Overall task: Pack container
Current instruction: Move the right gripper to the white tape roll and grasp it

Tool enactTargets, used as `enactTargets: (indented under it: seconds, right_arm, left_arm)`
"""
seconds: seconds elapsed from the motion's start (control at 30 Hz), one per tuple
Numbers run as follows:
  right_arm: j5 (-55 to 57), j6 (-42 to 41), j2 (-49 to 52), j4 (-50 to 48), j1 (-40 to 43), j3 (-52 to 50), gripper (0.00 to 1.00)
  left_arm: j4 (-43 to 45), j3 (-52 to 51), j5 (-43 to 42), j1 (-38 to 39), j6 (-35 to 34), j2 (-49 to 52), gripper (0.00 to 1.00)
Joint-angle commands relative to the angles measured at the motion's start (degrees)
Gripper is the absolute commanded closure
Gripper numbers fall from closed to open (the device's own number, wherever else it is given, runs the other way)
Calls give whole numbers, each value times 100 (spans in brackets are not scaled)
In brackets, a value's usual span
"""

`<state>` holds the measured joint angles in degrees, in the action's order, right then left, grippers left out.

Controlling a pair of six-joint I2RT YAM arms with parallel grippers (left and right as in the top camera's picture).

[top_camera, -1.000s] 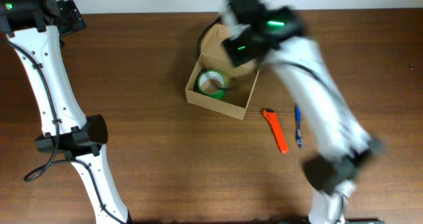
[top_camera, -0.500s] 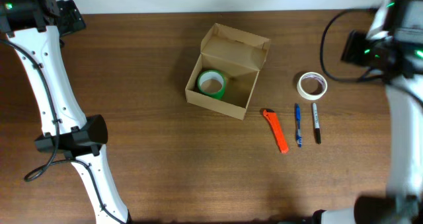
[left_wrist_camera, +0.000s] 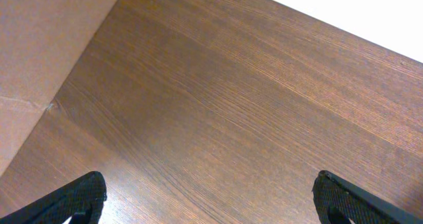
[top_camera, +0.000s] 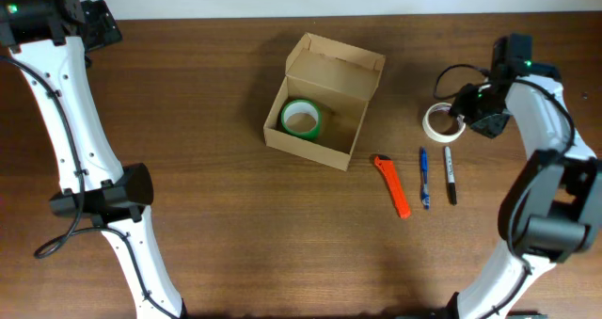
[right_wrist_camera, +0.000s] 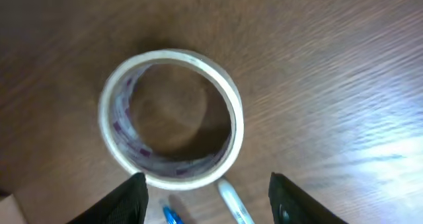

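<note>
Partly packed: container, near table centre, lid open, holds green tape roll. At its 3 o'clock, right gripper, fingers spread, hovers over white tape roll; cutter, pen and marker still out. Left gripper spread, empty.

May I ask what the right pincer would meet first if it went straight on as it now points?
Most likely the pale tape roll, which lies straight ahead of the open right pincer, though depth is unclear.

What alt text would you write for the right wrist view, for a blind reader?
A whitish tape roll lies flat on the brown wooden table, just ahead of the right hand, whose two dark fingers are spread open.
</note>
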<state>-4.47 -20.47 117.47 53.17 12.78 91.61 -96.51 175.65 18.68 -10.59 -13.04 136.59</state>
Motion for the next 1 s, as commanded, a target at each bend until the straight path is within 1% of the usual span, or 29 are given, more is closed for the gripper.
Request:
enactTargets:
  seconds: [0.0,0.17,0.23,0.3,0.33,0.43,0.6,0.67,0.7,0.73,0.87,0.97]
  right_arm:
    - [-157,-310,227,-96,72,96,40]
    - [-114,-409,391,-208,125,96,41]
    - [-90,-428,450,-225,133,96,46]
    - [-90,-481,509,-221,151,94,59]
    - [-92,-516,551,-221,153,94,63]
    - [-85,-542,675,-175,155,90,66]
    - [-68,-621,782,-160,155,87,66]
    - [-44,-621,785,-157,155,87,77]
    - [-24,-621,785,-146,155,87,89]
    - [-24,-621,785,-136,155,87,96]
    - [-70,-485,702,37,153,232,96]
    - [-452,127,444,280,109,675,96]
  left_arm:
    - [-15,-39,20,-24,50,-129,0]
    - [-15,-39,20,-24,50,-129,0]
    - [-15,-39,20,-24,52,-129,0]
    - [-15,-39,20,-24,52,-129,0]
    - [-15,-39,20,-24,52,-129,0]
    - [-15,-39,20,-24,52,-129,0]
    - [-15,-39,20,-24,52,-129,0]
    - [-15,-39,20,-24,52,-129,0]
    - [-15,-39,20,-24,52,-129,0]
    - [-15,-39,20,-24,52,-129,0]
    - [-15,-39,20,-24,50,-129,0]
    - [-15,-39,20,-22,52,-129,0]
